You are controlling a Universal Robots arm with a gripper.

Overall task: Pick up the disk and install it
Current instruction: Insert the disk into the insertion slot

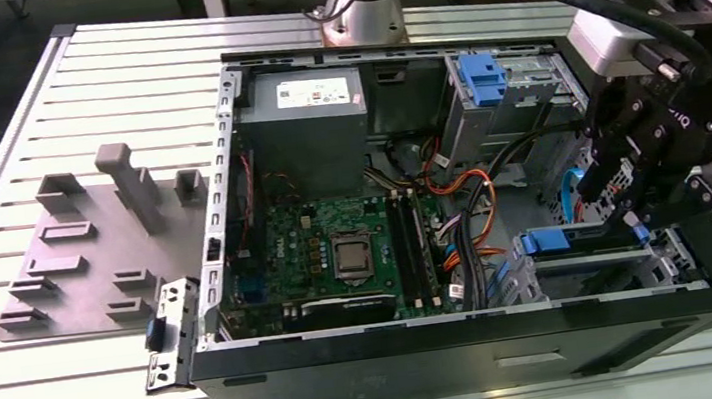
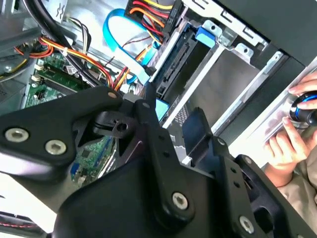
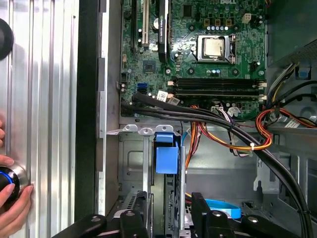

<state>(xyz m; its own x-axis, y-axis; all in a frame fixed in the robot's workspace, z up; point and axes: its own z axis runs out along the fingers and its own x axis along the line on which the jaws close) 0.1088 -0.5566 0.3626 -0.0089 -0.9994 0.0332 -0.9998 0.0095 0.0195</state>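
The disk (image 3: 166,157) stands on edge inside the case (image 1: 481,351), seated in the drive bay (image 3: 130,161) with its blue handle at the bay's mouth, so insertion looks done. The tool (image 3: 166,210) hangs over it, fingers (image 3: 203,210) spread either side, gripping nothing. Whether the disk has latched cannot be told.

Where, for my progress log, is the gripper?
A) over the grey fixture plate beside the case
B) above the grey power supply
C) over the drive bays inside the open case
C: the gripper hangs over the drive bay at the exterior view's right, beside a blue caddy handle.
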